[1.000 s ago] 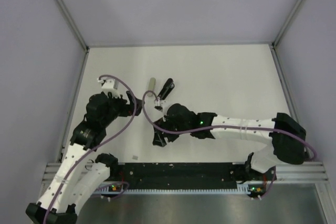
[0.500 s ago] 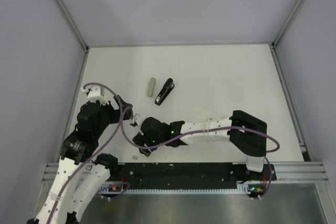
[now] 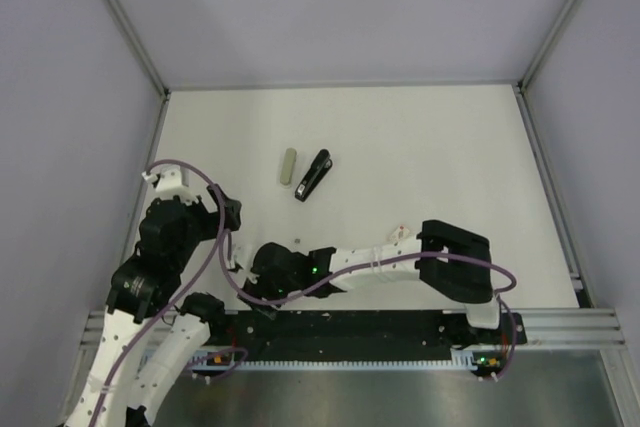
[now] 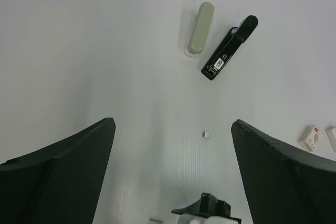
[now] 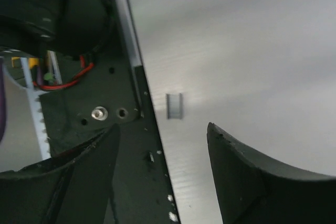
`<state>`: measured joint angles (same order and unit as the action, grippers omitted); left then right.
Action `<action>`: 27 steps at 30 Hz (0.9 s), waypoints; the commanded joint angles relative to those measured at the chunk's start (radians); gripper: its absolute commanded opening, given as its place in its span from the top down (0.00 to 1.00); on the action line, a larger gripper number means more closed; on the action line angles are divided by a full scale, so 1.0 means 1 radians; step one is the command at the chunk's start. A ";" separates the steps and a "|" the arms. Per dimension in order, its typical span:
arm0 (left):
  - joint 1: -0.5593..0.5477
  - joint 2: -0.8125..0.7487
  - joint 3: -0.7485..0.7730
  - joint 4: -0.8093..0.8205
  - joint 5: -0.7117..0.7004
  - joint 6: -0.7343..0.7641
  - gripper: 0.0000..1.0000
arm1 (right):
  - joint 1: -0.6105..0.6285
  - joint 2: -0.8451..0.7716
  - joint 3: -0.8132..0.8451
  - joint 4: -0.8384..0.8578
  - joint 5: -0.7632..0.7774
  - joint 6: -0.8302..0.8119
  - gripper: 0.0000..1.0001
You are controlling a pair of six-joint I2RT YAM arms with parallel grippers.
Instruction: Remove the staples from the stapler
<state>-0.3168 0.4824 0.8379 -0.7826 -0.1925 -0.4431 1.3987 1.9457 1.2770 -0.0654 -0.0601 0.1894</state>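
Note:
The black stapler (image 3: pixel 314 175) lies on the white table, with the grey oblong bar (image 3: pixel 288 166) just to its left. Both show in the left wrist view, the stapler (image 4: pixel 229 55) and the bar (image 4: pixel 199 36), far ahead of my left gripper (image 4: pixel 173 124), which is open and empty. My left gripper (image 3: pixel 233 219) hovers at the left of the table. My right gripper (image 3: pixel 255 297) is open and empty, low at the table's near edge. A short silver staple strip (image 5: pixel 174 106) lies just ahead of my right gripper (image 5: pixel 163 129), beside the black rail.
A tiny staple piece (image 4: pixel 207 135) lies on the table between my arms and the stapler. Small white-and-red pieces (image 4: pixel 310 136) lie to the right. The black base rail (image 5: pixel 105 129) runs along the near edge. Grey walls enclose the table.
My right arm has swung from near the stapler back to the near left edge. My left arm has drawn back to the left. The stapler and bar lie still.

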 commanded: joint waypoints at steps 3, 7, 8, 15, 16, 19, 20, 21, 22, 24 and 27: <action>-0.008 0.024 0.049 0.045 -0.005 0.012 0.01 | 0.079 -0.074 -0.062 0.159 -0.014 -0.082 0.33; -0.008 0.024 0.059 0.049 -0.013 0.020 0.01 | 0.080 -0.177 -0.157 0.219 0.025 -0.079 0.32; -0.008 0.027 0.063 0.051 -0.013 0.023 0.01 | 0.080 -0.188 -0.163 0.214 0.029 -0.084 0.32; -0.008 0.071 0.085 0.063 -0.004 0.049 0.01 | 0.082 -0.154 -0.191 0.283 0.055 -0.126 0.32; -0.007 0.077 0.089 0.063 0.002 0.050 0.01 | 0.083 -0.148 -0.191 0.298 0.055 -0.133 0.32; -0.008 0.096 0.090 0.069 0.016 0.053 0.01 | 0.082 -0.111 -0.182 0.325 0.055 -0.157 0.32; -0.008 0.099 0.092 0.072 0.024 0.053 0.01 | 0.082 -0.103 -0.179 0.331 0.083 -0.163 0.32; -0.008 0.105 0.092 0.075 0.031 0.053 0.01 | 0.082 -0.097 -0.180 0.346 0.089 -0.172 0.32; -0.007 0.107 0.090 0.078 0.042 0.050 0.01 | 0.083 -0.090 -0.180 0.360 0.100 -0.180 0.32; -0.007 0.110 0.087 0.085 0.057 0.047 0.01 | 0.082 -0.073 -0.177 0.374 0.127 -0.183 0.32; -0.008 0.110 0.081 0.092 0.079 0.040 0.01 | 0.083 -0.045 -0.159 0.365 0.147 -0.235 0.32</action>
<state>-0.3225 0.5919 0.8906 -0.7563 -0.1547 -0.4049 1.4784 1.8645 1.0920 0.2379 0.0353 0.0185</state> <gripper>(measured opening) 0.986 0.681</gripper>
